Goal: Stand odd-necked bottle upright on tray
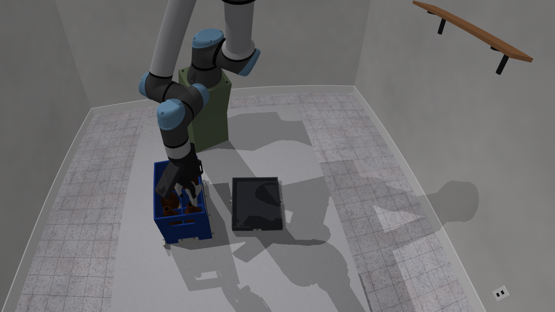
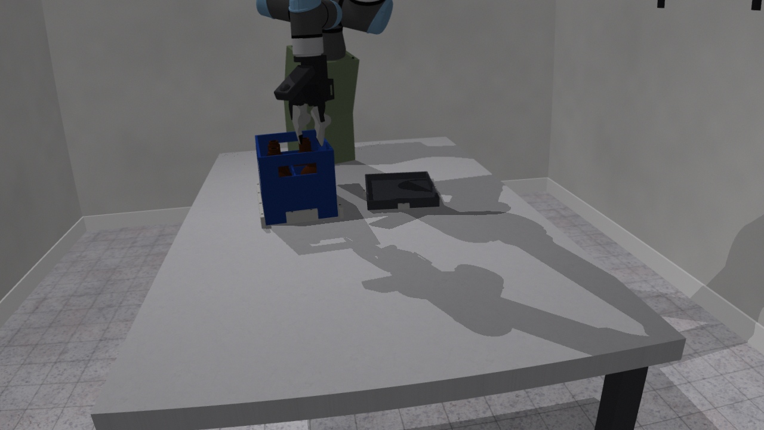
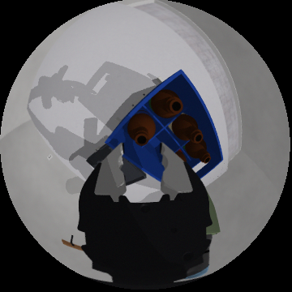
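Observation:
The blue crate (image 1: 190,229) (image 2: 299,192) (image 3: 206,122) holds brown bottles in its compartments. In the wrist view two bottles (image 3: 142,122) (image 3: 163,101) stand in one end row. Another bottle (image 3: 186,123) stands in the middle row, and one (image 3: 195,150) beyond it. The fifth bottle (image 3: 181,155) is mostly hidden by a finger. No neck difference can be made out. My gripper (image 1: 187,200) (image 2: 311,143) (image 3: 142,143) is partly open and empty, with its fingertips over the middle compartment that has no bottle. The black tray (image 1: 244,228) (image 2: 384,204) has no bottle on it.
The crate's walls rise around the bottles, close to my fingertips. The tray lies to the right of the crate in the top and exterior views, with a gap between them. The green pedestal (image 1: 211,124) (image 2: 341,117) stands behind the crate. A wooden shelf (image 1: 473,30) is on the right wall.

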`<state>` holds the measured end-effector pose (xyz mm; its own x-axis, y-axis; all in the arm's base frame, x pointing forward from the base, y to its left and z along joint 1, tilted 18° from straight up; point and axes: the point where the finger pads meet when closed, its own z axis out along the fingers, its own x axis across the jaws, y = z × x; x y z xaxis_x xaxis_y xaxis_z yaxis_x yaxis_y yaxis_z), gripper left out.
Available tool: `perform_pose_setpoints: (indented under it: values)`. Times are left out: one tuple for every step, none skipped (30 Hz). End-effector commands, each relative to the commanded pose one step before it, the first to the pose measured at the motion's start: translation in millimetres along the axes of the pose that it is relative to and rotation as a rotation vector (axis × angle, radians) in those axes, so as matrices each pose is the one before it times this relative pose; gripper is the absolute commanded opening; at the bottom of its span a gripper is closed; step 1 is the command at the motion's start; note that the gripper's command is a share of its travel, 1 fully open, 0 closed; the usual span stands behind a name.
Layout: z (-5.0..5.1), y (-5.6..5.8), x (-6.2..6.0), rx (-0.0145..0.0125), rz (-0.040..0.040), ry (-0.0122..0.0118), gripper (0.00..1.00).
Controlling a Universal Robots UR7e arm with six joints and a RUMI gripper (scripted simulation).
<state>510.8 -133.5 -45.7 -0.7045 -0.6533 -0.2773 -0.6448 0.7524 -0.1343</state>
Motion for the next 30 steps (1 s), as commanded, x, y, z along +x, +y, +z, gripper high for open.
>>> perform_pose_setpoints:
  values:
    - [-0.39,-0.43,-0.17,0.00119,-0.0002,-0.00034,0.38]
    - [0.0,0.0,0.0,0.0,0.0,0.0,0.38]
    - [0.0,0.0,0.0,0.0,0.0,0.0,0.38]
    - [0.0,0.0,0.0,0.0,0.0,0.0,0.38]
    - [0.0,0.0,0.0,0.0,0.0,0.0,0.38]
    - [0.0,0.0,0.0,0.0,0.0,0.0,0.38]
    - [0.0,0.0,0.0,0.0,0.0,0.0,0.38]
    - [0.0,0.0,0.0,0.0,0.0,0.0,0.38]
    - [0.0,0.0,0.0,0.0,0.0,0.0,0.38]
    - [0.0,0.0,0.0,0.0,0.0,0.0,0.38]
    - [0.01,0.0,0.0,0.0,0.0,0.0,0.38]
    - [0.03,0.0,0.0,0.0,0.0,0.0,0.38]
    - [0.06,0.0,0.0,0.0,0.0,0.0,0.38]
    - [0.1,0.0,0.0,0.0,0.0,0.0,0.38]
    - [0.14,0.0,0.0,0.0,0.0,0.0,0.38]
    - [0.18,0.0,0.0,0.0,0.0,0.0,0.38]
    - [0.24,0.0,0.0,0.0,0.0,0.0,0.38]
    - [0.29,0.0,0.0,0.0,0.0,0.0,0.38]
    - [0.35,0.0,0.0,0.0,0.0,0.0,0.38]
    - [0.41,0.0,0.0,0.0,0.0,0.0,0.38]
    - [0.47,0.0,0.0,0.0,0.0,0.0,0.38]
    - [0.0,0.0,0.0,0.0,0.0,0.0,0.38]
    - [0.0,0.0,0.0,0.0,0.0,0.0,0.38]
    - [0.54,0.0,0.0,0.0,0.0,0.0,0.38]
    - [0.6,0.0,0.0,0.0,0.0,0.0,0.38]
    - [0.66,0.0,0.0,0.0,0.0,0.0,0.38]
    - [0.73,0.0,0.0,0.0,0.0,0.0,0.38]
    - [0.78,0.0,0.0,0.0,0.0,0.0,0.38]
    - [0.84,0.0,0.0,0.0,0.0,0.0,0.38]
    - [0.9,0.0,0.0,0.0,0.0,0.0,0.38]
